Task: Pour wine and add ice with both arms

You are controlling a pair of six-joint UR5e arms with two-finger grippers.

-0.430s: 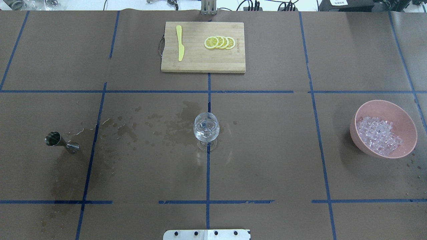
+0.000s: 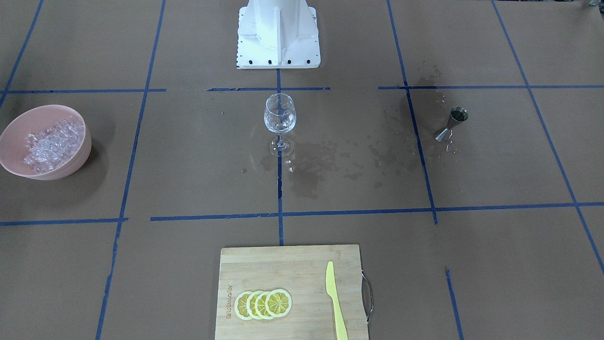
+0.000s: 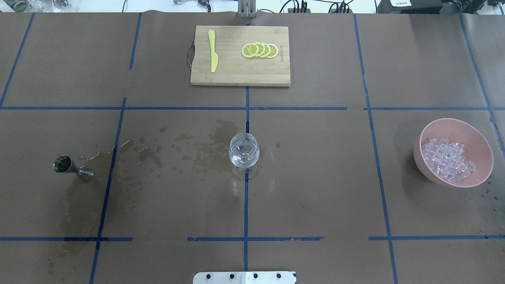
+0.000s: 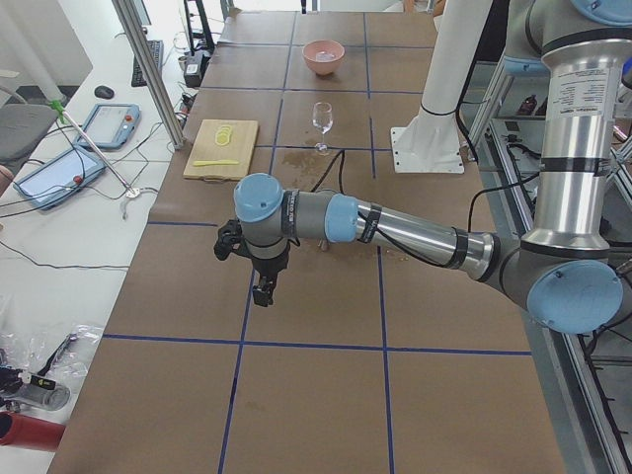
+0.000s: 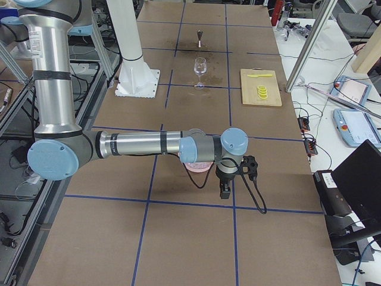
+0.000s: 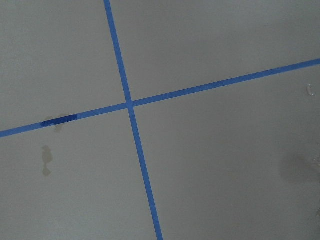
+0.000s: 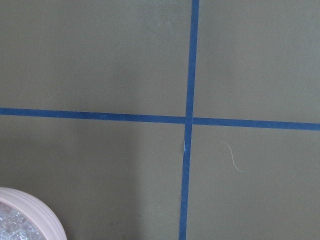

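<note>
Nearest you, both arms reach out over bare paper at the table ends. The left gripper (image 4: 263,292) and right gripper (image 5: 225,189) point down at tape crosses, and neither seems to carry anything. You cannot tell whether the jaws are spread or closed, since only the 2 side views show them.

Further out, nothing has moved in the last 0.4 s. The jigger (image 3: 73,167) stands at the robot's left. The wine glass (image 3: 244,152) stands upright at centre, with wet patches (image 3: 213,150) beside it. The pink bowl (image 3: 417,157) sits at the right with the ice (image 3: 447,159) heaped inside. The wine shows only as glints in the glass — how much is there, you cannot judge.

Farthest, the cutting board (image 3: 236,75) carries 4 lemon slices (image 3: 260,50) and a yellow knife (image 3: 213,51).

A still table and both arms clear of it suggest a pause — probably the ice step comes next.
</note>
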